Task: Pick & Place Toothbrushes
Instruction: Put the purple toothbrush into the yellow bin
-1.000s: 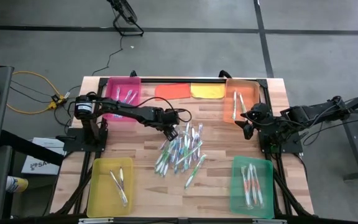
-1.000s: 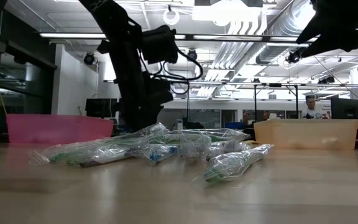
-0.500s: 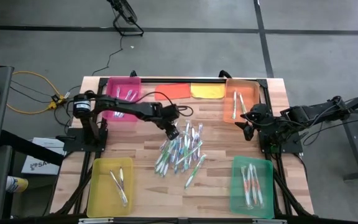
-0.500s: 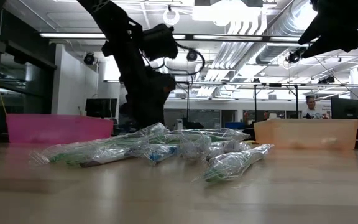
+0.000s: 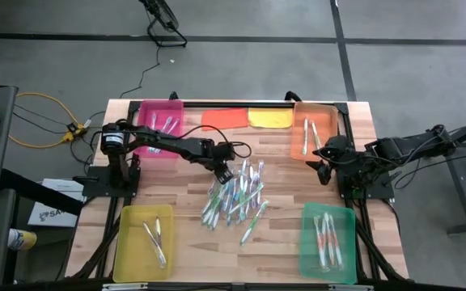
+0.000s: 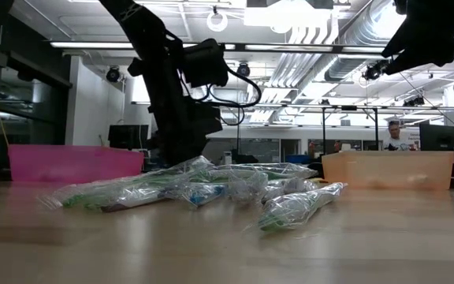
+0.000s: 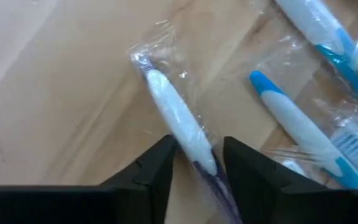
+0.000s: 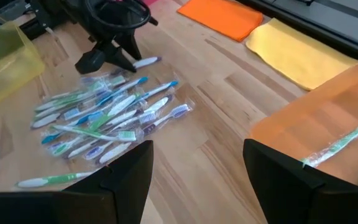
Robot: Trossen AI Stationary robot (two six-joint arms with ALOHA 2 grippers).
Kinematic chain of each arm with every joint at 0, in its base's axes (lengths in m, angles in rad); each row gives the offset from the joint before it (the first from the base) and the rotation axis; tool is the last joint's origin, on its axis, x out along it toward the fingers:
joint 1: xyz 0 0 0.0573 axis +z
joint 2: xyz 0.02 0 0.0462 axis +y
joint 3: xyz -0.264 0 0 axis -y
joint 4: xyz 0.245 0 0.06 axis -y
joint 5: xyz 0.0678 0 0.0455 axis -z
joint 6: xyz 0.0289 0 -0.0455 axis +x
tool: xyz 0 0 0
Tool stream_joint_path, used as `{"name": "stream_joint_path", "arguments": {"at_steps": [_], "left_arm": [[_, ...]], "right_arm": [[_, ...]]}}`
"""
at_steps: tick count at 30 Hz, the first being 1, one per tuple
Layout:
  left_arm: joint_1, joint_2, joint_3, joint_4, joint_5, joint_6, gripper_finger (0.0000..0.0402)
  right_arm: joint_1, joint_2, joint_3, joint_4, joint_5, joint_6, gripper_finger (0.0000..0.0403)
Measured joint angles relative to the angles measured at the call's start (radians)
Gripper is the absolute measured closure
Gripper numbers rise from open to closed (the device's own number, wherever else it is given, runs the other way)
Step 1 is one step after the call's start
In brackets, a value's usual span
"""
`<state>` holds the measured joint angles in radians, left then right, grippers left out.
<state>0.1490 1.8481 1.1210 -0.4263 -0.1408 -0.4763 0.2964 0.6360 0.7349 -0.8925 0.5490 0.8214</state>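
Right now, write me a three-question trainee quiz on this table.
1. True or false: the green tray is empty.
2. What lies between the left arm's jaws? A: a white and purple toothbrush. B: an orange cloth. C: nothing.
3. How many coloured trays stand on the table?
Key: 1 false; 2 A; 3 four.
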Motion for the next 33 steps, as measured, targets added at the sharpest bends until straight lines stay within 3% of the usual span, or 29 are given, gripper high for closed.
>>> {"name": "stream_joint_path", "arguments": {"at_steps": [8,14,23,27,33], "left_arm": [[0.002,0.000,0.000,-0.018,-0.002,-0.003,0.0386],[0.015,-0.054,0.034,-0.128,0.077,-0.001,0.0383],[-0.095,-0.192,0.234,-0.585,0.026,-0.003,0.0388],[-0.180,-0.233,0.262,-0.686,0.028,0.091,0.0388],[-0.340,-0.265,0.261,-0.758,0.126,0.351,0.0389]], "right_arm": [[0.000,0.000,0.000,0.000,-0.009,-0.007,0.0160],[0.000,0.000,0.000,0.000,-0.030,-0.020,0.0160],[0.000,0.000,0.000,-0.002,-0.040,-0.041,0.0160],[0.000,0.000,0.000,-0.004,-0.040,-0.065,0.0160],[0.000,0.000,0.000,-0.009,-0.050,-0.118,0.0160]]}}
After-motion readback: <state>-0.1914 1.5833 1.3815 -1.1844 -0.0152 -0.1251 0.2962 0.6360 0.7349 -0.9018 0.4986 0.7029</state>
